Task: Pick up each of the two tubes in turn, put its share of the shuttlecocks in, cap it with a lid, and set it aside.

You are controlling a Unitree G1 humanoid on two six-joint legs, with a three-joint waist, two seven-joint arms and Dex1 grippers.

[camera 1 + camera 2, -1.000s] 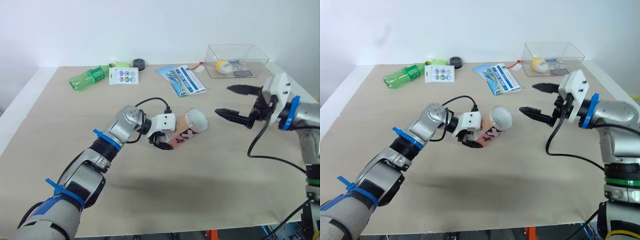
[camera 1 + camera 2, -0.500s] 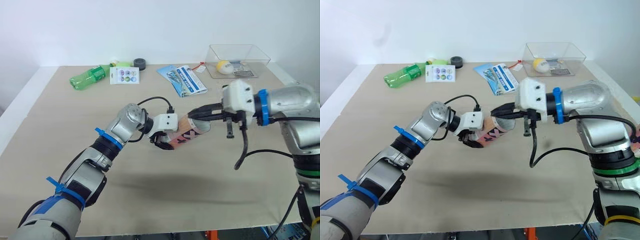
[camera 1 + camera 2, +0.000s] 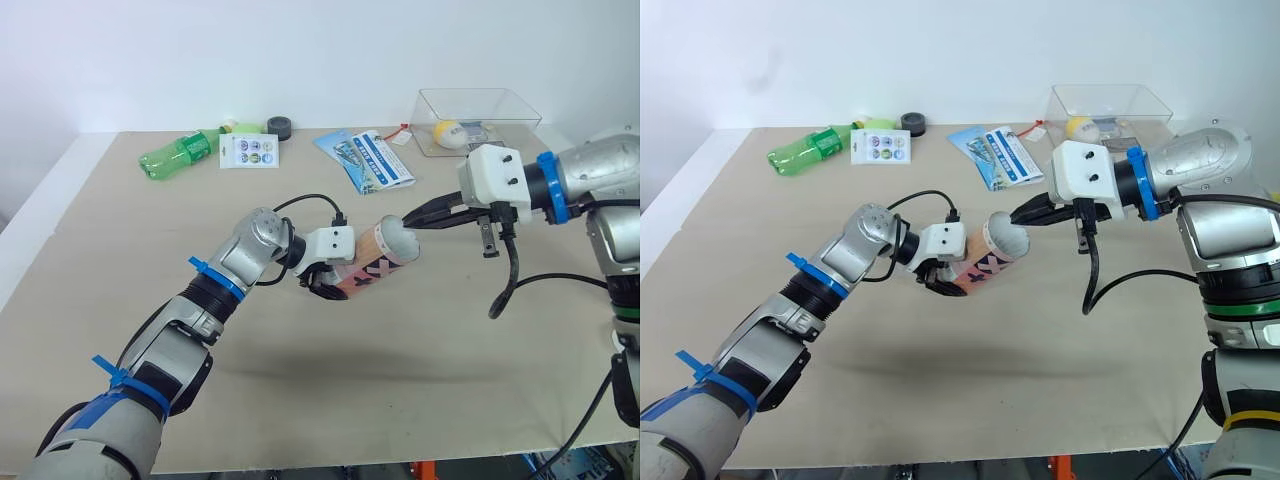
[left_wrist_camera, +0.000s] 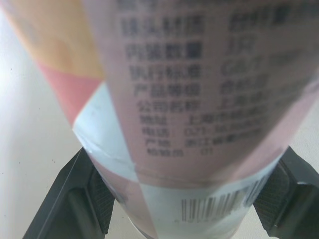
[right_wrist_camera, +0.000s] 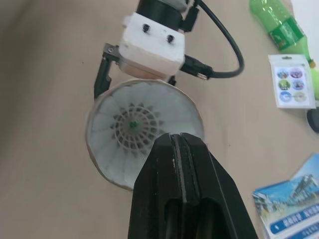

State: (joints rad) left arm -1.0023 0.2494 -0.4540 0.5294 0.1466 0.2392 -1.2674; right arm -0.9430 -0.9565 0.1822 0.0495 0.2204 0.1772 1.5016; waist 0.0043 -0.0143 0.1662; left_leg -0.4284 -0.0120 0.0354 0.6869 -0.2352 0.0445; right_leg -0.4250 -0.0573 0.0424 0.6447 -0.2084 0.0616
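Observation:
A pink and orange tube hangs tilted above the table, its mouth facing right. My left gripper is shut on its lower part; in the left wrist view the black fingers press the tube from both sides. A white feathered shuttlecock sits inside the tube's mouth. My right gripper is shut with nothing between its fingers. Its tips hover just off the rim of the mouth, as the right wrist view shows with the gripper in front of the feathers.
Along the far side of the table lie a green bottle, a sticker card, a black round cap and a blue leaflet. A clear box at the back right holds a yellowish ball.
My right gripper went from open to shut, swung left to the tube's mouth, then drew back slightly to the right. The left gripper kept the tube almost still.

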